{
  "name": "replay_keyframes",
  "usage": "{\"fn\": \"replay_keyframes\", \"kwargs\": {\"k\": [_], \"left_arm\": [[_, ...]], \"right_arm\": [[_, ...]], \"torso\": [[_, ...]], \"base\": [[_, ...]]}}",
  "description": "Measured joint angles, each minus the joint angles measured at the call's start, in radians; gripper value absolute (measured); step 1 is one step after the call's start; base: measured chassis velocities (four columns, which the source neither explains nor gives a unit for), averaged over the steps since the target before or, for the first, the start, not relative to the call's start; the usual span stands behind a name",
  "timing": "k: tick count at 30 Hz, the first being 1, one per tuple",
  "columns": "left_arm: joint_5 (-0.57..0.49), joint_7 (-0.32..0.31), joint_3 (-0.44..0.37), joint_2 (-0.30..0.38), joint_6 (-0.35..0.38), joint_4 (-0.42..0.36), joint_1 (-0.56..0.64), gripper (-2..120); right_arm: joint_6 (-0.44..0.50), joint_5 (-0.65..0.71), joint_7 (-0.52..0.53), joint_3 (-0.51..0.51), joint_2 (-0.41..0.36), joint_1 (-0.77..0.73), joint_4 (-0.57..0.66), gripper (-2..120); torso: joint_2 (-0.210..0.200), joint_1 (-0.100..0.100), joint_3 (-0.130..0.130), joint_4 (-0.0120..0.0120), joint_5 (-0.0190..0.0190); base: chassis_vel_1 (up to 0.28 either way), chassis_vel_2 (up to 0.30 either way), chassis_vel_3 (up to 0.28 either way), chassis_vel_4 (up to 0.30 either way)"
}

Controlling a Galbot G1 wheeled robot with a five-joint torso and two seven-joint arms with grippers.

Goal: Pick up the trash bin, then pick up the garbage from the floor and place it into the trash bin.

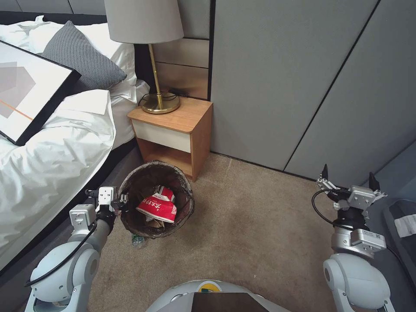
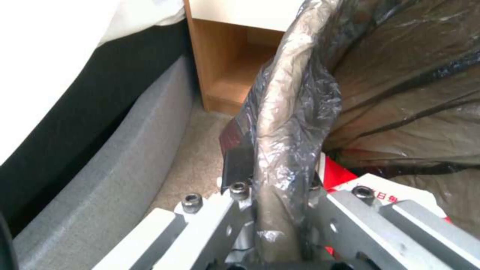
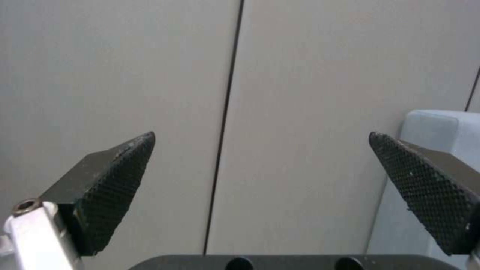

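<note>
The left gripper is clamped on the near-left rim of the trash bin, with one finger outside the wall and the other inside; in the left wrist view the bag-covered rim is seen pinched between the two metal fingers. The bin is lined with a dark, glossy bag folded over its edge, and it is seen over the carpet beside the bed and in front of the wooden nightstand; whether its base touches the floor cannot be told. Inside the bin a crumpled red-and-white wrapper is seen lying on other paper scraps, and it is also caught in the left wrist view just beyond the inner finger. A small plastic bottle is seen on the carpet just beside the bin's near side, partly hidden by it. The right gripper is held up at the robot's right, well apart from the bin, its fingers spread wide and nothing between them; in the right wrist view its textured black pads are framed against the grey panelled wall. A brass lamp is stood on the nightstand, and a grey cushion and a framed picture are laid on the white bedding.
</note>
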Motion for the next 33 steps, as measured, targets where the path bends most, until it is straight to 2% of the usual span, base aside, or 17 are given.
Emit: {"fn": "replay_keyframes", "kwargs": {"k": [17, 33], "left_arm": [[-0.02, -0.004, -0.017, 0.003, 0.0, -0.002, -0.016, 0], [-0.023, -0.003, -0.019, 0.003, 0.0, -0.001, -0.012, 0]], "right_arm": [[-0.043, -0.022, -0.01, -0.077, -0.018, 0.061, -0.017, 100], [-0.046, -0.026, -0.012, -0.087, -0.023, 0.068, -0.032, 100]], "torso": [[0.0, 0.0, 0.0, 0.0, 0.0], [0.0, 0.0, 0.0, 0.0001, 0.0001]], "base": [[0.004, 0.007, 0.005, 0.004], [0.086, 0.084, 0.077, 0.085]]}}
